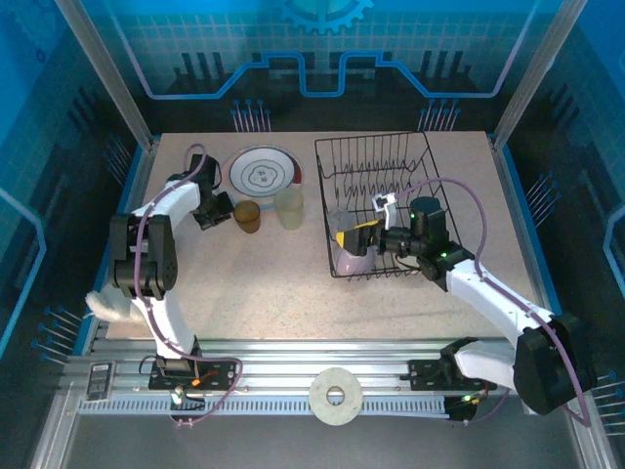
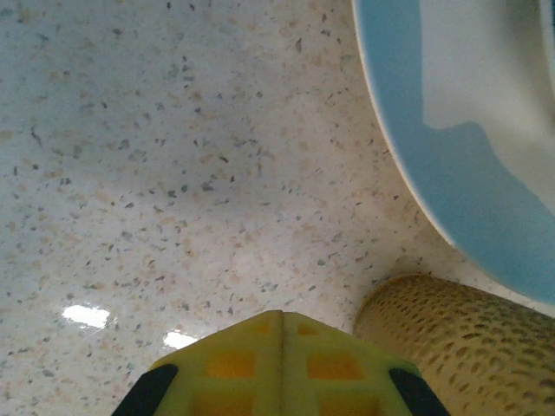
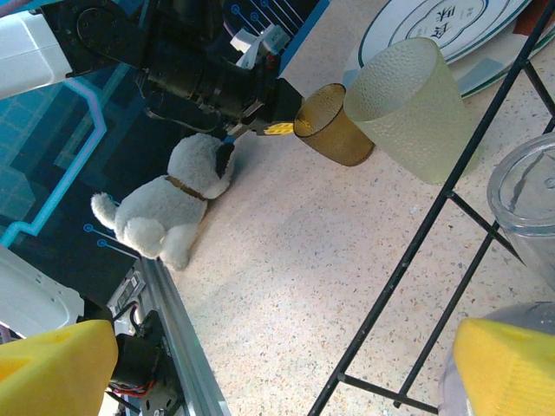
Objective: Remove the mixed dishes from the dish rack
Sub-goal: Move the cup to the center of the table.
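Dish rack [image 1: 383, 156], a rectangular basket of thin black wire with upright prongs, stands on the right half of the speckled table [image 1: 283, 293], nearer the far edge. In its near-left corner sit a clear glass [image 1: 339, 223] and a smooth pale lavender bowl [image 1: 352, 262]. The right gripper [image 1: 357, 237] hangs over them. Left of the rack, towards the far edge, lie a round plate [image 1: 262, 172], a brown cup [image 1: 247, 216] and a frosted pale-yellow tumbler [image 1: 289, 208] side by side. The left gripper [image 1: 221, 209] is just beside the cup.

From the left wrist, the left gripper [image 2: 283, 347] has its yellow waffle-patterned pads pressed together with nothing between them, low over the stone-flecked table [image 2: 173, 173]. The brown cup [image 2: 451, 338], dimpled all over, stands just to their right. Beyond it is the plate [image 2: 451, 173], with a glossy pale blue band round a white middle.

From the right wrist, the right gripper [image 3: 282, 368] is spread wide, its soft yellow pads [image 3: 52, 368] far apart and holding nothing. A black bar of the dish rack [image 3: 434, 217] crosses between them. The rim of the clear glass [image 3: 529, 208] is inside the rack. Outside it are the pebbled tumbler [image 3: 412, 108], the brown cup [image 3: 334, 126] and the plate [image 3: 434, 26]. The left gripper [image 3: 276, 128] is tip-first at the cup's rim, and a white plush dog [image 3: 169, 212] lies at the table edge.
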Tool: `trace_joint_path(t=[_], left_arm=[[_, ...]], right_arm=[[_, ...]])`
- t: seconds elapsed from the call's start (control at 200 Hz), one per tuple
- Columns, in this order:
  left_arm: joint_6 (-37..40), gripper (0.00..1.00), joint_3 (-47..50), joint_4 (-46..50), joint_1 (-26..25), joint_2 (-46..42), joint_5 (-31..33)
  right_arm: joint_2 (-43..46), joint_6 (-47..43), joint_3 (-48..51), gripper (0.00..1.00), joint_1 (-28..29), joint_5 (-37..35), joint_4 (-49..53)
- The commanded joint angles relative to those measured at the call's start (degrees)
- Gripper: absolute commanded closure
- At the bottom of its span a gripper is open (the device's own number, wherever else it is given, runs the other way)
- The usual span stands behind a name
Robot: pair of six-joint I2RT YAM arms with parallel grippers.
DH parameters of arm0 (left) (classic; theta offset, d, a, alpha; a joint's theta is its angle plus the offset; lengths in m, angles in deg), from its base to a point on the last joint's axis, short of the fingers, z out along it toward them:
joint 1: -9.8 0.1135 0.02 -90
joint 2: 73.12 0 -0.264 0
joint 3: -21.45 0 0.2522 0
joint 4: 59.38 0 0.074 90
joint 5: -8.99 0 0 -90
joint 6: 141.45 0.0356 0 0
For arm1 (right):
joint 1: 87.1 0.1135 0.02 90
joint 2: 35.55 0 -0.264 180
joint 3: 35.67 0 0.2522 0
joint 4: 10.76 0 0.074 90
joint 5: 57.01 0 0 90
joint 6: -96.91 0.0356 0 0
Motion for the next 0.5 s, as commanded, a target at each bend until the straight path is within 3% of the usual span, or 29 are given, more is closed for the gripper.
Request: trace_joint_path(t=[0.0, 0.495], left_arm=[[-0.55, 1.00, -1.69, -0.95, 0.55, 0.91, -2.64], [-0.89, 1.00, -3.08, -1.67, -2.59, 2.07, -4.92]], right_arm=[[0.48, -1.47, -2.09, 0.00, 1.06, -0.50, 0.89], [0.11, -2.11, -2.35, 0.00, 1.49, -1.01, 1.40]])
